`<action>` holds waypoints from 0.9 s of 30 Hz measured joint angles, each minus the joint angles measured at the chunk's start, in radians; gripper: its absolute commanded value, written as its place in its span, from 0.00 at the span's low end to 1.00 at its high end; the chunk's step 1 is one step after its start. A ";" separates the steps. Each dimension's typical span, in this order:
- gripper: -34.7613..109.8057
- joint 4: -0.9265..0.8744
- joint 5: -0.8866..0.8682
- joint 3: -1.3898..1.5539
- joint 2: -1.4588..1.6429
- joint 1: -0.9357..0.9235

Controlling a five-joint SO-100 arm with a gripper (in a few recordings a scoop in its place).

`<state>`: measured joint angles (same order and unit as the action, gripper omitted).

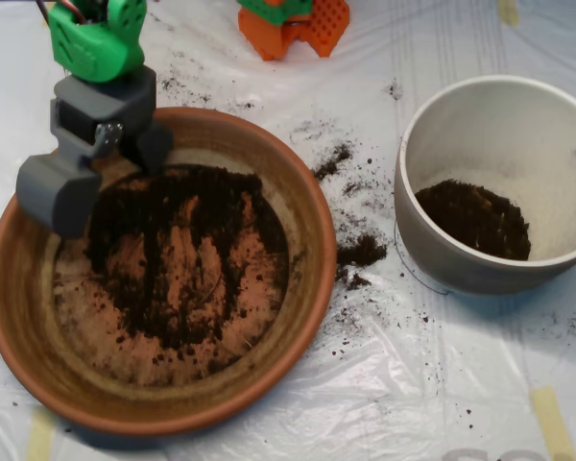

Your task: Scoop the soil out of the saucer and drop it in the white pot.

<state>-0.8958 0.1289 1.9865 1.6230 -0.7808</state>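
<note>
The terracotta saucer (298, 206) fills the left half of the overhead view. A thin, patchy layer of dark soil (178, 206) covers its floor, with bare orange streaks showing through. My grey scoop (106, 173) hangs over the saucer's upper left, low at the edge of the soil. It is open, with one shell out to the left and the other to the right. I see no soil held in it. The white pot (432, 144) stands at the right with a dark heap of soil (475, 219) in its bottom.
Spilled soil clumps (361, 252) and specks lie on the clear plastic sheet (384, 384) between saucer and pot. An orange and green block (302, 24) sits at the top edge. Tape strips (553, 423) hold the sheet down at the bottom right.
</note>
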 measured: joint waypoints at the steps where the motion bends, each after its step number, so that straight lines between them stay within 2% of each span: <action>1: 0.49 0.015 -0.003 -0.002 -0.025 -0.005; 9: 0.49 0.003 0.003 -0.081 -0.163 0.020; 18: 0.40 -0.084 0.002 -0.261 -0.311 0.040; 27: 0.33 -0.064 -0.008 -0.327 -0.344 0.044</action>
<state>-0.9603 0.1212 1.6598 1.2793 -0.7363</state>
